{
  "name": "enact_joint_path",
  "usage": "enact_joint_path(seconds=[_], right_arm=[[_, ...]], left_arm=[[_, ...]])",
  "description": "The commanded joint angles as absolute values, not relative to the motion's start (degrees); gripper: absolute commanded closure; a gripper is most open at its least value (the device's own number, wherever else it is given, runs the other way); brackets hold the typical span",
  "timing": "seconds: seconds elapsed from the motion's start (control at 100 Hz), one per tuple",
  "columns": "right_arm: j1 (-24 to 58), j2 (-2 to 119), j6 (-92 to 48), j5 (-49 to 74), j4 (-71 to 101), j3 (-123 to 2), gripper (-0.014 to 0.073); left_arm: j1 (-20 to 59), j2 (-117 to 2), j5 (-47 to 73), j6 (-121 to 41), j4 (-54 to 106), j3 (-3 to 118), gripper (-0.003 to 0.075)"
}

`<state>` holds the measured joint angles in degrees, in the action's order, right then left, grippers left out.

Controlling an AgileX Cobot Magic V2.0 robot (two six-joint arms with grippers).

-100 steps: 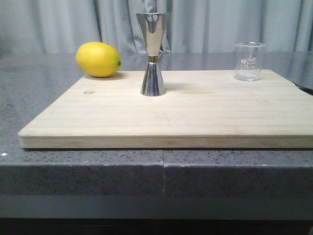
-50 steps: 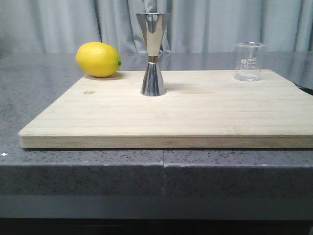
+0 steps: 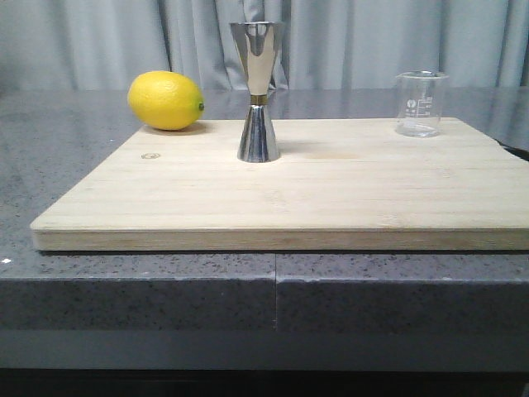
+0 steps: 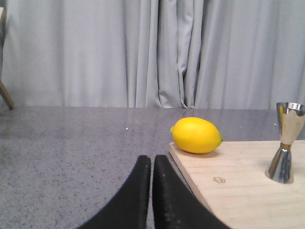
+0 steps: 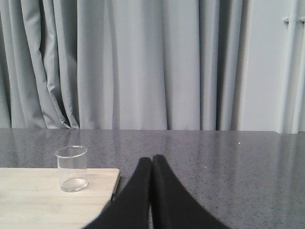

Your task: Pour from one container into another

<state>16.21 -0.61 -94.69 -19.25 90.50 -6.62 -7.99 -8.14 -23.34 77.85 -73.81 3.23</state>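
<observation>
The clear glass beaker [image 3: 421, 103] with white marks stands upright at the far right of the wooden board [image 3: 297, 190]; the right wrist view shows the beaker [image 5: 72, 168] near the board's corner. The steel hourglass jigger [image 3: 259, 91] stands upright at the board's far middle, and the jigger [image 4: 285, 142] appears in the left wrist view too. My left gripper [image 4: 152, 160] is shut and empty over the counter beside the board's left edge. My right gripper [image 5: 151, 159] is shut and empty, off the board to the right of the beaker. Neither gripper shows in the front view.
A yellow lemon [image 3: 165, 100] lies on the board's far left corner, left of the jigger; the lemon [image 4: 196, 135] also shows in the left wrist view. The board rests on a dark speckled counter [image 3: 66, 165]. Grey curtains [image 3: 347, 41] hang behind.
</observation>
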Motion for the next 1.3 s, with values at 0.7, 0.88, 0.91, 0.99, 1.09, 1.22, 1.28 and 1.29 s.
enact_joint_path(seconds=[0.7,0.88,0.91,0.99,1.09,1.22,1.28,1.29], right_arm=[[16.22,-1.23,-95.07,-18.59,89.74,-7.94,0.0662],[16.22,-1.23,-95.07,-18.59,89.74,-7.94,0.0662],[16.22,-1.23,-95.07,-18.59,89.74,-7.94,0.0662],[16.22,-1.23,-95.07,-18.59,89.74,-7.94,0.0662],[16.22,-1.23,-95.07,-18.72,89.74,-7.94,0.0662],[16.22,-1.23,-95.07,-18.72,89.74,-7.94,0.0662],[16.22,-1.23,-95.07,-18.72,89.74,-7.94,0.0662],[16.22,-1.23,-95.07,-18.72,89.74,-7.94,0.0662]], left_arm=[[1.33,-7.27,-12.84,9.98,-5.48,-1.34,0.0741],[1.33,-1.26,-5.99,9.98,-2.96,-1.50,0.0741],[1.33,-0.39,-5.79,9.76,-2.96,-1.50,0.0741],[1.23,1.85,-5.17,8.39,-2.21,-1.50,0.0741],[1.23,1.65,-4.72,7.39,-1.81,-1.50,0.0741],[1.23,1.65,-4.50,7.03,-1.81,-1.50,0.0741],[1.23,1.65,-4.50,6.89,-1.81,-1.50,0.0741],[1.23,1.65,-4.50,6.77,-1.81,-1.50,0.0741]])
